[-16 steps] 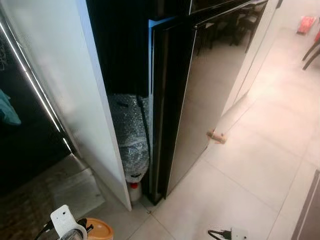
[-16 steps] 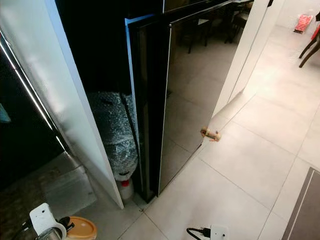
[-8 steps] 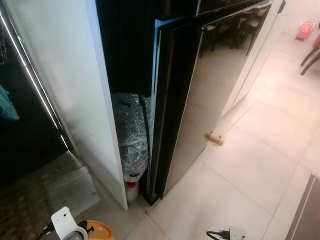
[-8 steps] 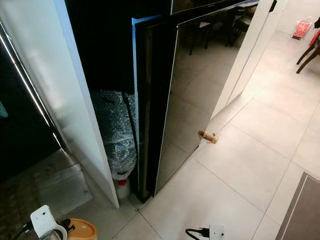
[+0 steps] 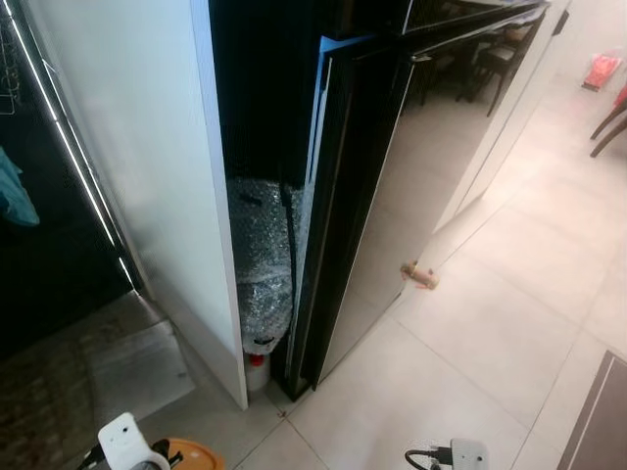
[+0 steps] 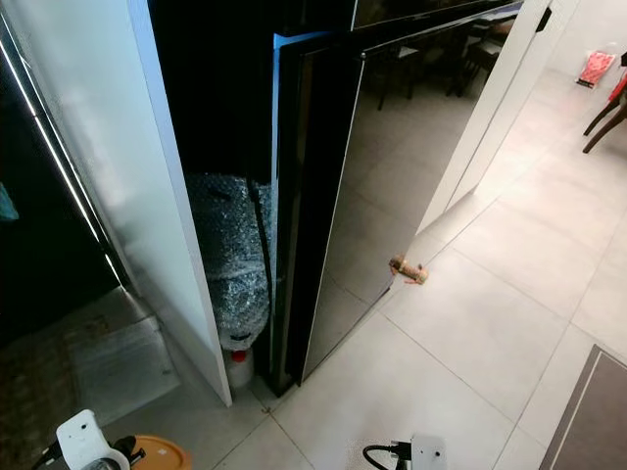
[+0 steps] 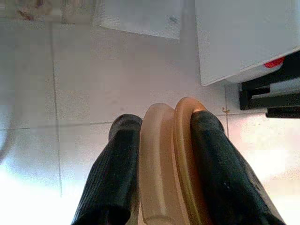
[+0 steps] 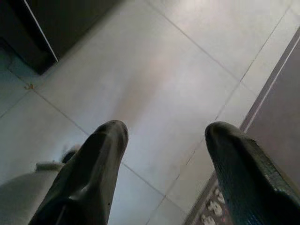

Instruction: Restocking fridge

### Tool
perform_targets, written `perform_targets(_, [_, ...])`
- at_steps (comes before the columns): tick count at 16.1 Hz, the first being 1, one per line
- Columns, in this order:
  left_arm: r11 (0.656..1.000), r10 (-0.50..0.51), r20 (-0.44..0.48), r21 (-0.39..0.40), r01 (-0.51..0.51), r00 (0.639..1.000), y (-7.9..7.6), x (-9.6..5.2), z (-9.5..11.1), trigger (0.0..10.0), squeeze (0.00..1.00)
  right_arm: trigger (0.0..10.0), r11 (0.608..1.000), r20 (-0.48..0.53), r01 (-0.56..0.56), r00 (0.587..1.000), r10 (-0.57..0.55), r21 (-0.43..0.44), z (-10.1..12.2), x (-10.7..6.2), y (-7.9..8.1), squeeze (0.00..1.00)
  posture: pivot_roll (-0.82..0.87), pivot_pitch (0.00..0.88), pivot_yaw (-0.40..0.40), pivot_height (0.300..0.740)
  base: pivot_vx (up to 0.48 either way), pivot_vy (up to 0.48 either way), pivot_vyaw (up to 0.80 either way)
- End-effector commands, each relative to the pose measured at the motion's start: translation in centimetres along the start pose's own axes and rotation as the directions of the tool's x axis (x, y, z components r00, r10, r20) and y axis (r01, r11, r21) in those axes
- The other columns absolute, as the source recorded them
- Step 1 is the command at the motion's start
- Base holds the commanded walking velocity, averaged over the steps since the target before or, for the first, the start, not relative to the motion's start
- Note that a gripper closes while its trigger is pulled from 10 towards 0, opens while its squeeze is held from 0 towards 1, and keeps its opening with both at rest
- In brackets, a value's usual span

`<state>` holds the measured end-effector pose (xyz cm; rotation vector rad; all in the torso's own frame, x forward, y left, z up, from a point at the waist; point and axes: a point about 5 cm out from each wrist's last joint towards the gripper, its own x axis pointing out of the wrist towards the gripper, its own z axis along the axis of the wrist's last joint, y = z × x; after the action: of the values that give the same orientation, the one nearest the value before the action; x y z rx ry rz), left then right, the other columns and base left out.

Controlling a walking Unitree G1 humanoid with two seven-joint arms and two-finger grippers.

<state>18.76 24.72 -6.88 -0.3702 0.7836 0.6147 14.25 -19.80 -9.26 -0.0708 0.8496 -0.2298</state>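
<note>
A: What's inside the fridge (image 5: 382, 196)?
B: Can't tell; its dark door faces us at an angle. A bubble-wrapped bundle (image 5: 263, 264) beside it is half hidden.
A: And the left claw (image 7: 159, 126)?
B: The bottom edge cuts off its tan disc (image 7: 164, 164).

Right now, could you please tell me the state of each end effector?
Left end effector: shut on an orange round lid.
Right end effector: open, holding nothing, above the tiled floor.

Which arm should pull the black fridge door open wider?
Right, probably. The right gripper is open and holds nothing, hanging over the floor tiles. The left gripper is shut on an orange lidded container. The fridge door stands only slightly ajar.
</note>
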Motion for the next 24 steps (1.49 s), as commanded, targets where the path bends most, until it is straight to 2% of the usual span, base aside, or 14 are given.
perform_targets(1, [1.000,-0.006,0.017,0.002,0.006,1.000,0.2,0.0,0.2,10.0,0.00,10.0,0.999,0.150,0.036,0.988,-0.040,0.033,7.0,2.2,-2.7,0.00,0.00,0.000,-0.073,0.740,0.000,0.000,0.00])
perform_targets(2, [1.000,-0.011,0.021,0.015,0.011,1.000,0.3,0.0,0.3,10.0,0.00,10.0,0.997,0.270,0.069,0.960,-0.073,0.026,12.6,2.9,-4.5,0.00,-0.01,0.000,-0.064,0.740,0.000,0.000,0.00])
perform_targets(3, [1.000,-0.015,0.024,0.022,0.014,1.000,0.4,0.0,0.4,10.0,0.00,10.0,0.997,0.317,0.078,0.945,-0.082,0.026,14.1,2.9,-4.9,0.00,-0.01,0.000,-0.061,0.740,0.000,0.000,0.00])
perform_targets(8, [1.000,-0.013,0.045,0.028,0.012,0.999,0.9,0.1,0.9,10.0,0.00,10.0,0.996,0.445,0.082,0.892,-0.082,0.019,14.7,2.1,-5.8,0.00,-0.04,0.000,-0.049,0.740,0.000,0.000,0.00])
perform_targets(9, [1.000,-0.009,0.054,0.028,0.007,0.998,1.1,0.1,1.1,10.0,0.00,10.0,0.997,0.490,0.072,0.868,-0.078,0.031,14.8,1.8,-5.9,0.00,-0.04,0.000,-0.047,0.740,0.000,0.000,0.00])
perform_targets(12, [1.000,-0.005,0.080,0.030,0.003,0.997,1.2,0.2,1.7,10.0,0.00,10.0,0.999,0.638,0.017,0.770,-0.031,0.028,15.7,0.4,-5.0,0.00,-0.06,0.000,-0.035,0.740,0.000,0.000,0.00])
perform_targets(13, [0.999,-0.014,0.100,0.031,0.011,0.995,1.0,0.2,2.2,10.0,0.00,10.0,1.000,0.717,-0.012,0.696,0.024,-0.022,16.5,-0.9,-3.7,0.00,-0.07,0.000,-0.030,0.740,0.000,0.000,0.00])
perform_targets(15, [0.999,-0.021,0.118,0.032,0.017,0.993,0.6,0.3,2.7,10.0,0.00,10.0,0.993,0.768,-0.033,0.632,0.106,-0.110,16.9,-2.4,-2.1,0.00,-0.08,0.000,-0.029,0.740,0.000,0.000,0.00])
perform_targets(17, [0.999,-0.023,0.128,0.031,0.019,0.992,0.4,0.3,2.8,10.0,0.00,10.0,0.987,0.796,-0.065,0.584,0.157,-0.147,17.1,-3.9,-0.8,0.00,-0.10,0.000,-0.025,0.740,0.000,0.000,0.00])
perform_targets(18, [0.999,-0.021,0.130,0.029,0.018,0.991,0.3,0.2,2.8,10.0,0.00,10.0,0.986,0.794,-0.067,0.585,0.164,-0.154,16.9,-4.3,-0.4,0.00,-0.10,0.000,-0.027,0.740,0.000,0.000,0.00])
perform_targets(20, [1.000,-0.017,0.128,0.024,0.014,0.992,0.2,0.2,2.5,10.0,0.00,10.0,0.991,0.773,-0.042,0.623,0.123,-0.124,15.9,-4.5,-1.2,0.00,-0.10,0.000,-0.033,0.740,0.000,0.000,0.00])
perform_targets(22, [1.000,-0.016,0.128,0.015,0.014,0.992,0.2,0.2,2.4,10.0,0.00,10.0,0.992,0.700,-0.005,0.708,0.094,-0.128,14.3,-3.2,-2.5,0.00,-0.10,0.000,-0.040,0.740,0.000,0.000,0.00])
perform_targets(23, [1.000,-0.009,0.123,0.009,0.008,0.992,0.3,0.1,2.1,10.0,0.00,10.0,0.998,0.644,-0.007,0.763,0.049,-0.067,13.3,-1.8,-3.6,0.00,-0.10,0.000,-0.045,0.740,0.000,0.000,0.00])
perform_targets(24, [1.000,-0.005,0.118,0.006,0.004,0.993,0.3,0.1,2.0,10.0,0.00,10.0,0.998,0.570,0.057,0.821,-0.025,-0.038,12.3,-0.7,-4.8,0.00,-0.09,0.000,-0.047,0.740,0.000,0.000,0.00])
